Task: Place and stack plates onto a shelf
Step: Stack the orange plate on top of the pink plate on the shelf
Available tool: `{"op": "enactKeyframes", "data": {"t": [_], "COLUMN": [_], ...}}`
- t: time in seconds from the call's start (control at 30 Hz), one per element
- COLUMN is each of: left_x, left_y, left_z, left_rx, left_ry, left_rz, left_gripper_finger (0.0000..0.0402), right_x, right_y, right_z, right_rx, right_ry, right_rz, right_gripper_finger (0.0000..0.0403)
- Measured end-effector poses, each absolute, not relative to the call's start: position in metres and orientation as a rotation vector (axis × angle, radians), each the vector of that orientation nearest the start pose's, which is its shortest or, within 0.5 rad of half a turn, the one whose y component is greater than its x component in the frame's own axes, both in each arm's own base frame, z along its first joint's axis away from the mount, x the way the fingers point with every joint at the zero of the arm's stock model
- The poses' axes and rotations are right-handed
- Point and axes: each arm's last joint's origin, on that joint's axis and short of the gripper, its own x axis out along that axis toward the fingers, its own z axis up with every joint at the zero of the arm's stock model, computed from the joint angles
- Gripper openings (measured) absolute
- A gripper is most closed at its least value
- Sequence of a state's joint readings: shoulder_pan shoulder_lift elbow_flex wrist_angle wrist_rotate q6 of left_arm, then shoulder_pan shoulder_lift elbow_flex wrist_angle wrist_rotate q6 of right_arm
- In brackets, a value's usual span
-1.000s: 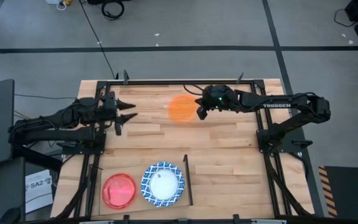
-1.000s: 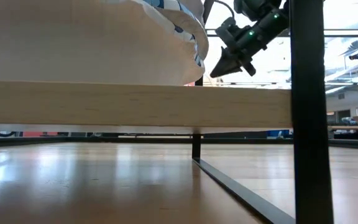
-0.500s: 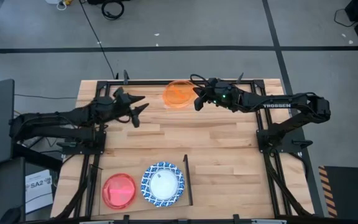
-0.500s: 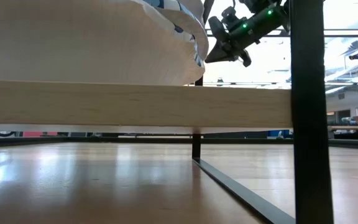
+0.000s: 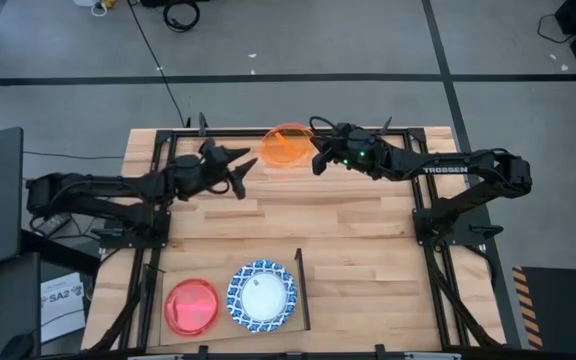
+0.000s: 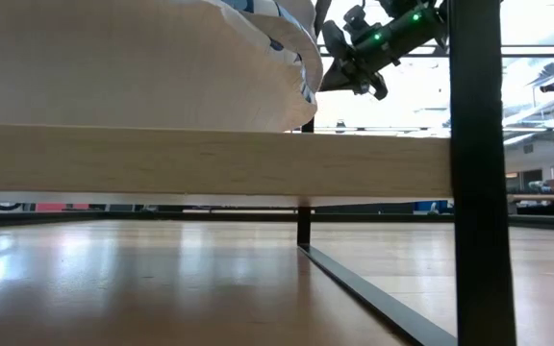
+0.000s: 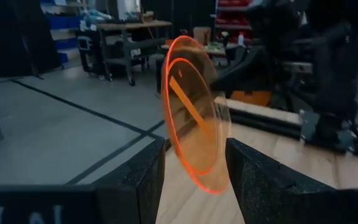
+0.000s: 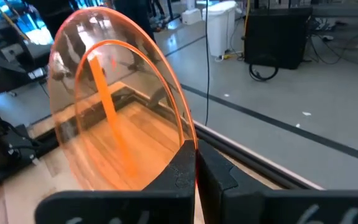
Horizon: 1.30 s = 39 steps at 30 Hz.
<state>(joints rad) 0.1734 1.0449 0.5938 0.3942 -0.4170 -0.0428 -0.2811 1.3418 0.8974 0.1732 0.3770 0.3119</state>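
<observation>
A translucent orange plate (image 5: 286,147) hangs on edge above the table's far middle, with my right gripper (image 5: 315,160) shut on it. My left gripper (image 5: 245,168) is open and close to the plate's left side. In the left wrist view the plate (image 7: 194,118) shows edge-on ahead of the gap between the fingers (image 7: 138,180), apart from them. On the shelf (image 5: 298,290) at the near left lie a red plate (image 5: 191,306) and a blue-and-white plate (image 5: 262,295), both flat. My right gripper pinches the orange plate's rim (image 8: 188,140) between its two fingers, on the side of the plate toward the table's right. The fingers come nearly level from the right. The plate is lifted clear and stands tilted, close to upright.
A black frame (image 5: 268,131) runs along the table's far edge, just behind the plate. In the low view the shelf board (image 6: 210,163) and its black post (image 6: 474,173) fill the foreground. Bare tabletop (image 5: 358,230) lies between the arms and the shelf.
My right gripper has turned the orange plate, already held off the table, a little and carried it a little up and toward the far edge. My left gripper has moved toward the table's right, up to the plate, staying open.
</observation>
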Motion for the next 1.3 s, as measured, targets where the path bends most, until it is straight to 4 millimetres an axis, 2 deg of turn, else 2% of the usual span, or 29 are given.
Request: {"op": "enactKeyframes", "data": {"t": [0.37, 0.93, 1.3], "left_x": [0.237, 0.236, 0.236], "left_y": [0.056, 0.058, 0.058], "left_z": [0.267, 0.274, 0.274], "left_rx": [-0.039, -0.055, -0.054], "left_ry": [-0.005, -0.09, -0.086], "left_rz": [0.68, 0.718, 0.718], "left_gripper_finger": [0.016, 0.016, 0.0159], "right_x": [0.286, 0.289, 0.305], "right_y": [-0.094, -0.088, -0.086], "right_z": [0.293, 0.302, 0.29], "right_rx": [0.291, 0.297, 0.269], "right_ry": [0.07, -0.027, -0.048], "right_rz": [-0.678, -0.644, -0.653], "right_gripper_finger": [0.0007, 0.0007, 0.0007]}}
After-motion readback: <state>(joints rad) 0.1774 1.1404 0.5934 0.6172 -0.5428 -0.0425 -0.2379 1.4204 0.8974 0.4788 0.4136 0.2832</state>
